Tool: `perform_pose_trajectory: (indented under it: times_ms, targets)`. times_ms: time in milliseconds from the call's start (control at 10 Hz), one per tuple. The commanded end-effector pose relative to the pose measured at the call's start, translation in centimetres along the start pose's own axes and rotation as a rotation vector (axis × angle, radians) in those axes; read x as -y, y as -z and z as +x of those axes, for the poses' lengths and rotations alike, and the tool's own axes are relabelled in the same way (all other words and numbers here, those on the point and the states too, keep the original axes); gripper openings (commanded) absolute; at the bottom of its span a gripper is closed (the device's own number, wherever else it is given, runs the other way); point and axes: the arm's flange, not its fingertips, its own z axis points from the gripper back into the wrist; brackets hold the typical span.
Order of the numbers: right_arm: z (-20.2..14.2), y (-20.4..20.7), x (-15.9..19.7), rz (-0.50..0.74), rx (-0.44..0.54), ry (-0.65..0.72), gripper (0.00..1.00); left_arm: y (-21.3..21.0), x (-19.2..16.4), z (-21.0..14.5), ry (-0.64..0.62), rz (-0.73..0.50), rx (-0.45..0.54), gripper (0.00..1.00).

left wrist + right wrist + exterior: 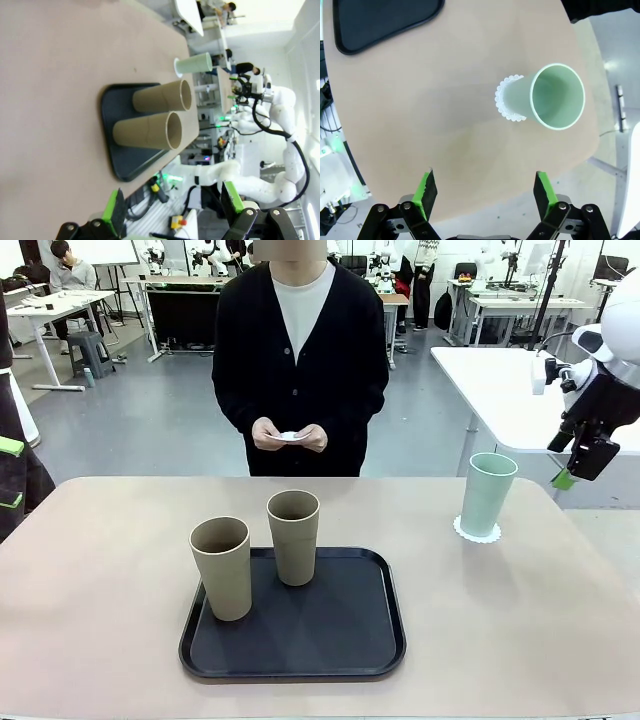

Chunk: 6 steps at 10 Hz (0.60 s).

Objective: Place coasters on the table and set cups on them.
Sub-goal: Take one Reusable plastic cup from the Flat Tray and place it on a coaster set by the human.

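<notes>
Green-padded fingers of the right gripper sit right up front, spread wide, with nothing between them and nothing touched. It hovers high by the right edge of the table, tilted down, the white arm coming in from the right side.

Just ahead of it stands the mint cup, upright and squarely on a doily, whose lacy rim peeks out around the base. Cup and gripper are clearly apart.

Over on the other side, the left gripper is also wide open and empty, held high off the table's left edge and looking across the top.

Out in the middle, two tan cups stand upright on the black tray, one nearer the robot, one farther back, close together but not touching.

At the far side, the person's hands are held together at waist height, holding a small white doily between them, above the table's far edge.
</notes>
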Motion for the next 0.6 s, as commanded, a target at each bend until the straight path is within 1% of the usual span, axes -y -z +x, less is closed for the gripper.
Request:
perform_pose_trajectory:
  times_ms: [0,100,200,300,400,500]
  targets:
    - [-0.1,0.3,-0.3,-0.021,-0.017,0.002,1.00,-0.2,0.1,0.0,0.006,-0.010,0.004,1.00]
    - [0.0,0.0,0.0,0.000,0.000,0.000,1.00,-0.2,0.1,0.0,0.006,-0.010,0.004,1.00]
    - [-0.4,-0.4,-1.5,-0.084,-0.065,0.376,1.00,-0.2,0.1,0.0,0.006,-0.010,0.004,1.00]
    - [-1.0,-1.0,-2.4,-0.114,-0.135,0.478,1.00,-0.2,0.1,0.0,0.006,-0.010,0.004,1.00]
    - [-1.6,-1.5,-2.7,-0.056,-0.170,0.574,1.00,-0.2,0.1,0.0,0.006,-0.010,0.004,1.00]
    - [-2.0,-2.0,-2.8,0.046,-0.196,0.687,1.00,-0.2,0.1,0.0,0.006,-0.010,0.004,1.00]
